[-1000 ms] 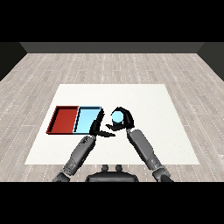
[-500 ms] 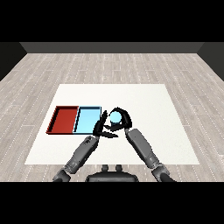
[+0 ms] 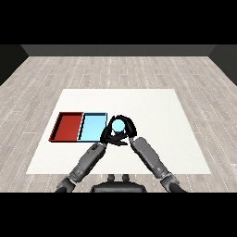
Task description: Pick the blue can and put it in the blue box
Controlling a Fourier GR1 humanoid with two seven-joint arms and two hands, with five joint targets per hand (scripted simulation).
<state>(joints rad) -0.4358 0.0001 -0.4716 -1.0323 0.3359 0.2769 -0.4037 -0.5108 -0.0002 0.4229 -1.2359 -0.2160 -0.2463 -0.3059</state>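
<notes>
white desk (image 3: 152,111) on a grey plank floor (image 3: 115,69). red tray (image 3: 67,127) and blue tray (image 3: 93,127) lie side by side, touching, at the desk's left half; red on the outer left, blue toward the middle.

blue can (image 3: 119,125) sits just beside the blue tray's right edge, outside it, not in either tray. only its pale blue top shows between the fingers; whether its base touches the desk cannot be told.

right hand (image 3: 127,131) is curled round the can, fingers arching over its far side and right flank. its forearm runs in from the lower right.

left hand (image 3: 108,134) lies against the can's left side, at the blue tray's near right corner. its fingers overlap with those of the right hand, so whether it is open or closed cannot be told. its forearm runs in from the lower left.
</notes>
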